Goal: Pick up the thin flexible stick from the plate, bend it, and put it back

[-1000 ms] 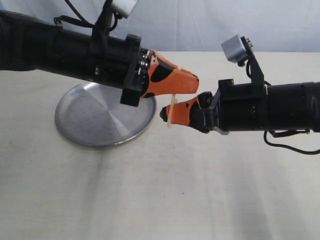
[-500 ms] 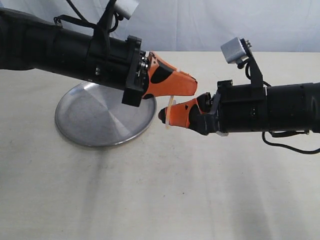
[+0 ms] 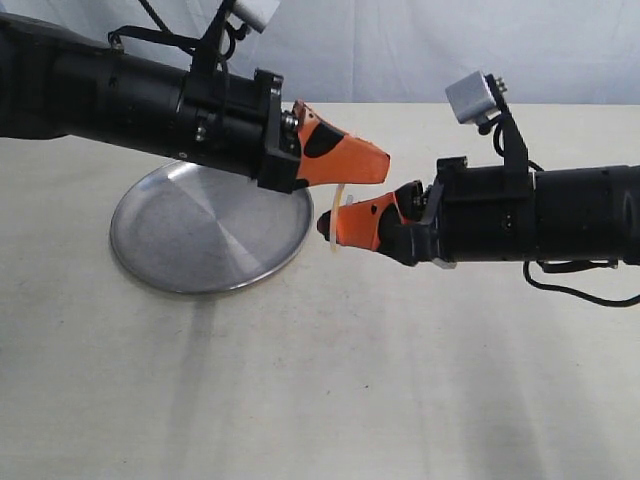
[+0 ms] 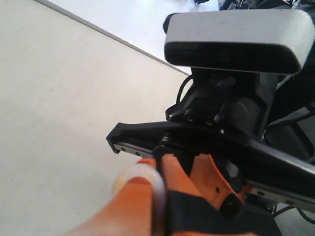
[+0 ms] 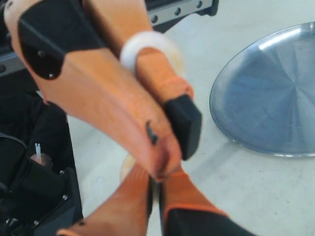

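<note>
The thin flexible stick (image 3: 343,195) hangs in the air between the two grippers, clear of the table (image 3: 350,380) and pinched from both sides. The left gripper (image 3: 383,165) has its orange fingers pressed together with no gap showing, and the stick's upper part runs up under its tip. The right gripper (image 3: 325,226), just below and facing the left one so that the two tips nearly meet, is likewise closed, and the strand's lower part crosses its fingertips, a short end poking out beneath them. Just where each pair of fingers bites the strand is hard to make out, since both wrist views are blurred at this close range. The stick looks pale cream and very thin, and it is not straight: in the exterior view it bows gently between the tips, and in the right wrist view it shows as a soft white arc (image 5: 147,42) curling beside the left gripper's fingers (image 5: 113,98). The plate (image 3: 190,240) lies on the table behind and below the left gripper's tip, near but apart from both hands, its brushed silver surface bare.
</note>
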